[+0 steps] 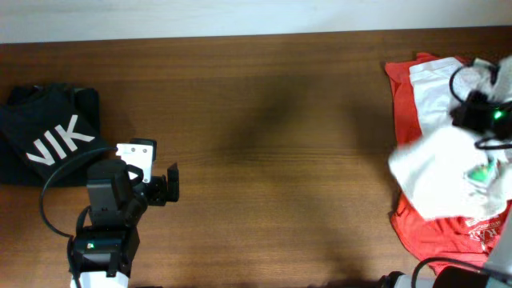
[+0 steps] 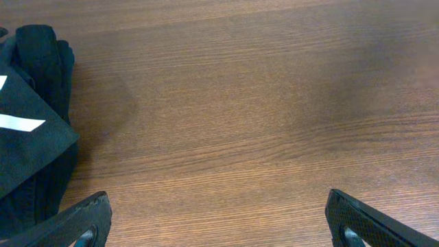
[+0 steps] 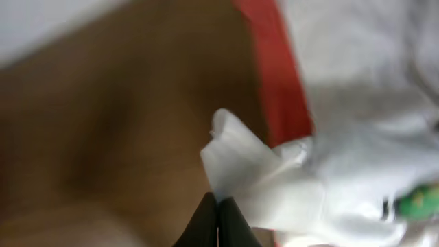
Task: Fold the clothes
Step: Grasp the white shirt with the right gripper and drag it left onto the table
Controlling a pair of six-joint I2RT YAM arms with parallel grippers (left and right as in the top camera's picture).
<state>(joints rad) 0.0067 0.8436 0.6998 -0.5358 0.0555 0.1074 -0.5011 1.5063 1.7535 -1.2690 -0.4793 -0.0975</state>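
The clothes, a white T-shirt (image 1: 438,174) with a green chest print (image 1: 480,172), hang bunched and blurred over a red-orange T-shirt (image 1: 402,96) at the table's right edge. In the right wrist view my right gripper (image 3: 218,211) is shut on a fold of the white T-shirt (image 3: 240,165), its dark fingers pressed together. The right arm's wrist (image 1: 474,112) is just above the cloth. My left gripper (image 2: 219,221) stands wide open over bare wood at the front left, nothing between its fingertips (image 2: 89,216).
A black garment with large white letters (image 1: 50,138) lies folded at the far left, just left of my left gripper (image 1: 157,170), and shows too in the left wrist view (image 2: 31,130). The brown wooden table (image 1: 272,144) spans the middle.
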